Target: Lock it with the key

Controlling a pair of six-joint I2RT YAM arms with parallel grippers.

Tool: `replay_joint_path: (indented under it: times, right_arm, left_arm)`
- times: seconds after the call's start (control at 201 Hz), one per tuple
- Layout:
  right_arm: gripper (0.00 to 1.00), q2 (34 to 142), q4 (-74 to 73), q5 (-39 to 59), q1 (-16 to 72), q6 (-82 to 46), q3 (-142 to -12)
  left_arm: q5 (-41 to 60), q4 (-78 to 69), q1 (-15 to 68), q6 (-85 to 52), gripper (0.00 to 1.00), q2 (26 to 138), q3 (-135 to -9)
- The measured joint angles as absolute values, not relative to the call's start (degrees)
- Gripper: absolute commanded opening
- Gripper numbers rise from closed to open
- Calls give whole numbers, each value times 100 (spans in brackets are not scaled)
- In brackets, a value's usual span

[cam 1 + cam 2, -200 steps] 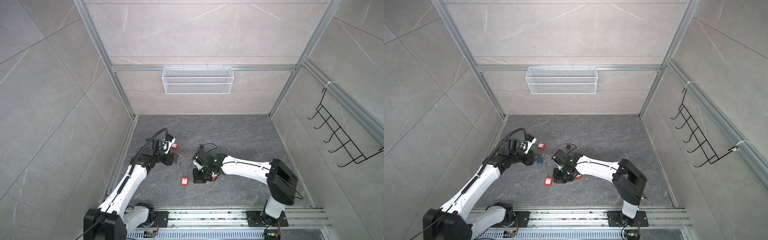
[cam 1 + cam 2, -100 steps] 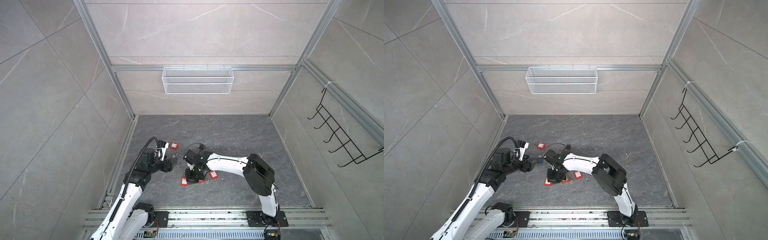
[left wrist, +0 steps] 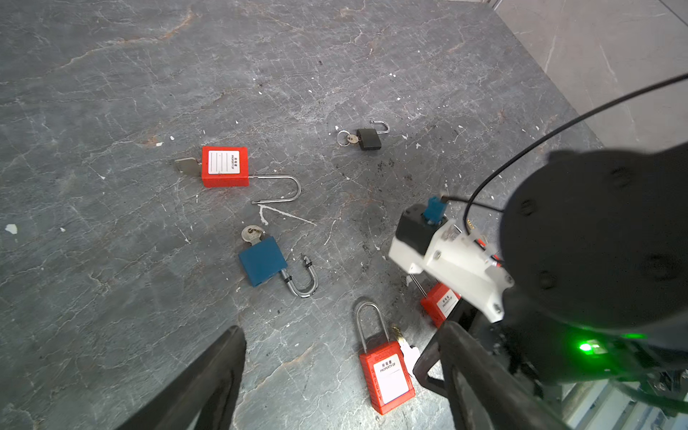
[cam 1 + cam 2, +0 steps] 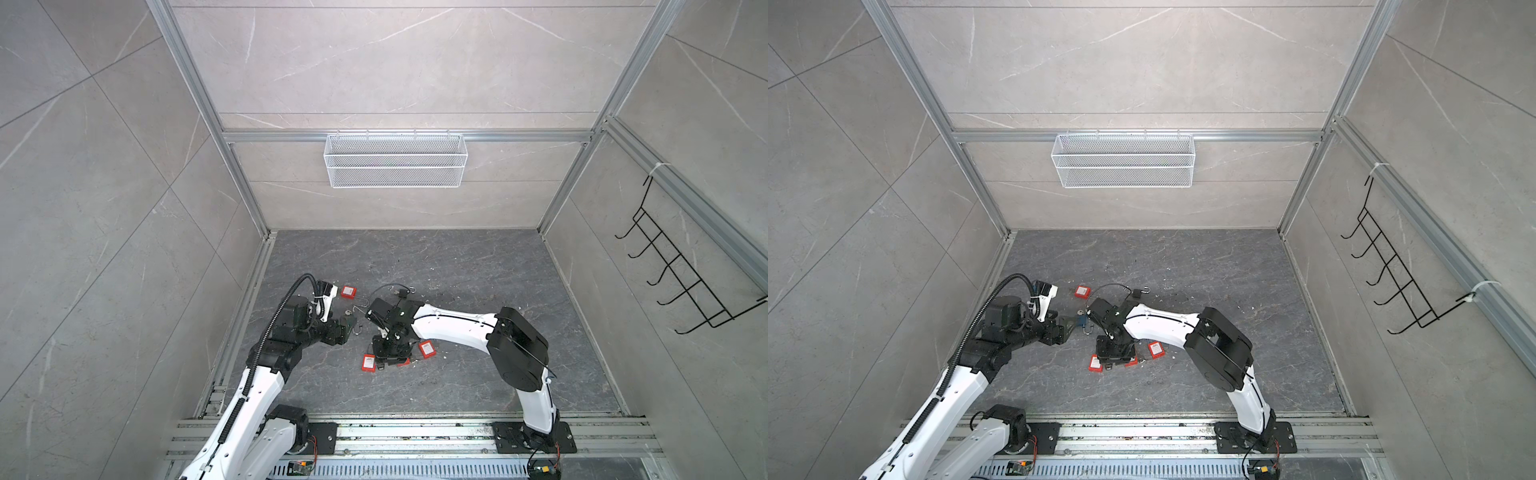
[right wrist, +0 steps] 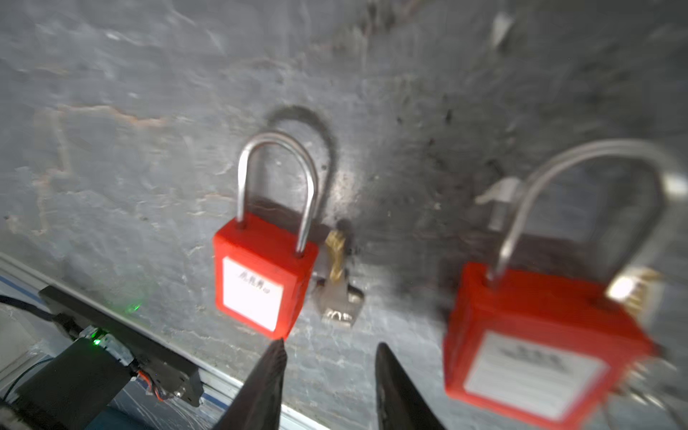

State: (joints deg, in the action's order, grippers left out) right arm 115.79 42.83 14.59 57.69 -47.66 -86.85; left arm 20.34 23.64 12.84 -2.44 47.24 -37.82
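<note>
Right end effector (image 5: 329, 344), jaws parted and empty, hung close to a red padlock (image 5: 260, 283) lying on the bench (image 5: 111, 149), shackle pushed in, key (image 5: 337, 298) loose beside it. Left end effector (image 3: 342, 327) was spread wide, holding nothing.

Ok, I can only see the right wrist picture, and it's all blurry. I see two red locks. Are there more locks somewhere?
Observer: Yes. The left wrist view shows a blue padlock with its shackle swung open.
Operator: Does it have a key?
Observer: Yes, a silver key sticks out of the end opposite the shackle.
Operator: Any other ones?
Observer: A small black padlock, also open, lies apart from the blue one, with a ringed key at its end.
</note>
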Motion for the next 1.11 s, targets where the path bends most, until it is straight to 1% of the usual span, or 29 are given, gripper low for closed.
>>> replay_joint_path:
  times: [0.105,0.179,0.199,0.289,0.393,0.498,0.568,0.592,0.617,0.811,0.961,1.11]
  right_arm:
    - [47,11201,4567,1039,5732,-4372,-8945]
    - [57,10901,4703,749,5623,-3951,-9122]
    - [59,10827,4746,648,5579,-3806,-9174]
    - [60,10643,4980,276,5312,-3144,-9421]
    - [60,10704,5288,43,4886,-2593,-9765]
    - [60,10930,5472,-95,4372,-2484,-10057]
    - [60,11159,5529,-161,4093,-2633,-10263]
    - [64,11268,5544,-187,4012,-2744,-10357]
    - [66,11382,5551,-228,3951,-2871,-10453]
    - [67,12326,5754,-408,3883,-4222,-11607]
    - [67,13021,6073,-298,3883,-5920,-12689]
    - [67,13550,6278,-134,3857,-7651,-13185]
  left_arm:
    - [2171,2377,1284,-226,84,4775,-3887]
    - [2265,2355,1284,-189,84,4849,-3979]
    - [2279,2335,1284,-174,84,4871,-3997]
    - [2307,2198,1286,-150,84,4943,-4027]
    - [2305,2043,1286,-102,84,5113,-4056]
    - [2270,2008,1286,-38,83,5568,-4289]
    - [2244,1935,1286,-21,83,5942,-4510]
    - [2237,1883,1286,-21,83,6064,-4574]
    - [2233,1824,1286,-23,83,6171,-4622]
    - [2141,1339,1286,-141,82,6608,-4705]
    - [2093,1138,1286,-204,82,6694,-4705]
    - [2053,1048,1286,-222,81,6692,-4705]
